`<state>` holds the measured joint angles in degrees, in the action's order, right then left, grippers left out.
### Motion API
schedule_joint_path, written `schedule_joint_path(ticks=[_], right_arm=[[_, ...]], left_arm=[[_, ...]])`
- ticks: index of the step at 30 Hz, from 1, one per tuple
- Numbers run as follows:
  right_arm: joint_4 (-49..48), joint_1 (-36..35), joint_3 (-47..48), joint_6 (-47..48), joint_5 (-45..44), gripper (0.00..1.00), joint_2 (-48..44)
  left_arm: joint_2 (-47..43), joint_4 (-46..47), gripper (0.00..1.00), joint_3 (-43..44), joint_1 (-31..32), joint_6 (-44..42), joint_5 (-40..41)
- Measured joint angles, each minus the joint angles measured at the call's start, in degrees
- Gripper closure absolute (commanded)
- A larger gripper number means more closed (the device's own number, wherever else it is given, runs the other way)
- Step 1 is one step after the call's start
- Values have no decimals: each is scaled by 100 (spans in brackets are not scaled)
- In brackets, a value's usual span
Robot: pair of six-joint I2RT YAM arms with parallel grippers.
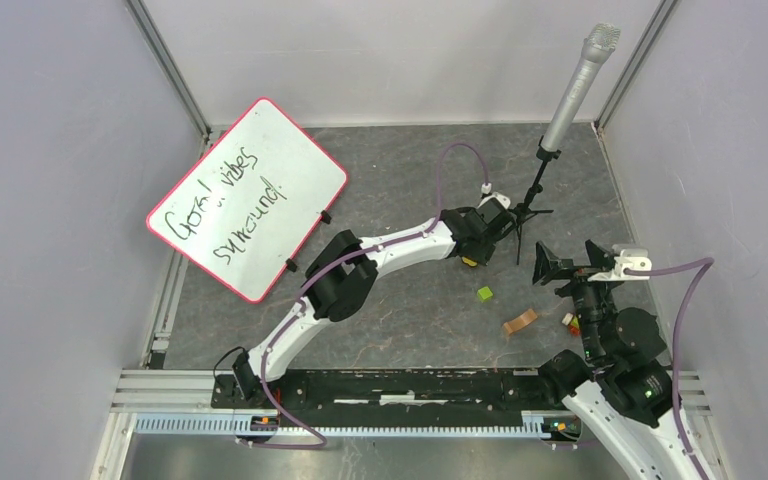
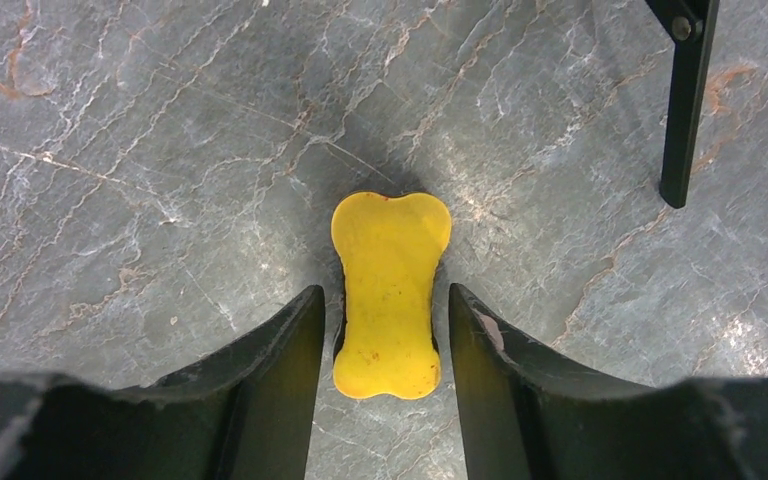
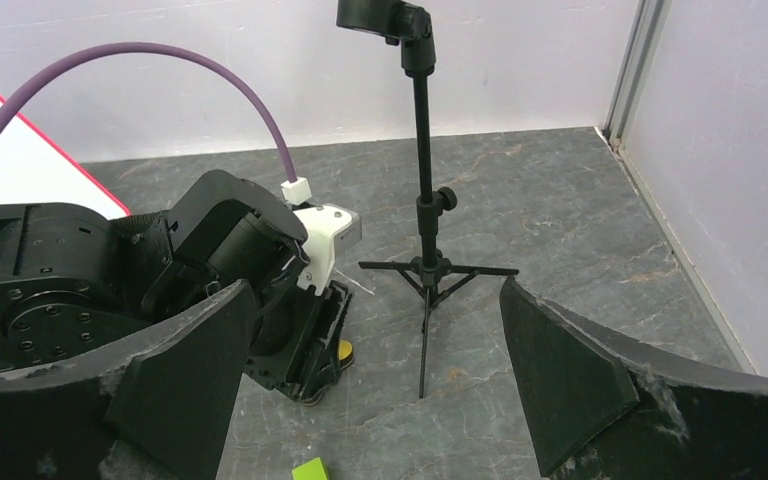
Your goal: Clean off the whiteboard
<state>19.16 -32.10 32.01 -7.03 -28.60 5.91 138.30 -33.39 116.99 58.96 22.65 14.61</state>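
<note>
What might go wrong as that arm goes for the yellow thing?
The left gripper straddles only part of the yellow bone-shaped piece, so closing might squirt it out. A leg of the microphone stand is close by; lifting or swinging could topple it. The whiteboard is far to the left; a weak grip could drop the piece on the way.

I see the whiteboard (image 1: 247,197) as white, rimmed red-pink, with dark handwriting. The worktop (image 2: 110,150) is grey and marbled, veined pale and rust. The bone-shaped pad (image 2: 390,295) is plain yellow with faint brown specks. My left pincer (image 2: 384,320) is black, a small block (image 1: 485,293) lime green, and the cable (image 3: 130,48) purple.
</note>
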Motion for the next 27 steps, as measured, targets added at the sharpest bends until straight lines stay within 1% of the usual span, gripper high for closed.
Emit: schedule_joint_path(ticks=[8, 11, 13, 16, 18, 21, 24, 27], right_arm=[[2, 2, -7, 0, 33, 2, 122], [2, 0, -11, 0, 42, 2, 131], [2, 0, -20, 2, 48, 2, 131], [0, 0, -74, 9, 55, 2, 144], [-2, 2, -127, 46, 85, 2, 201], [4, 2, -197, 129, 302, 2, 393], [7, 2, -203, 227, 767, 2, 721], [-7, 2, -203, 278, 1390, 2, 1045]], left_arm=[[94, -2, 65, 74, 0, -55, -2], [94, 2, 68, 79, 2, -87, 2], [94, 4, 68, 72, 2, -90, 28], [-63, 61, 68, -195, 0, -96, 85], [-334, 24, 69, -557, 2, -109, 186], [-1080, -76, 69, -1436, -15, -120, 365], [-2166, -177, 69, -2352, -81, -129, 546], [-3357, -280, 69, -3005, -197, -127, 778]])
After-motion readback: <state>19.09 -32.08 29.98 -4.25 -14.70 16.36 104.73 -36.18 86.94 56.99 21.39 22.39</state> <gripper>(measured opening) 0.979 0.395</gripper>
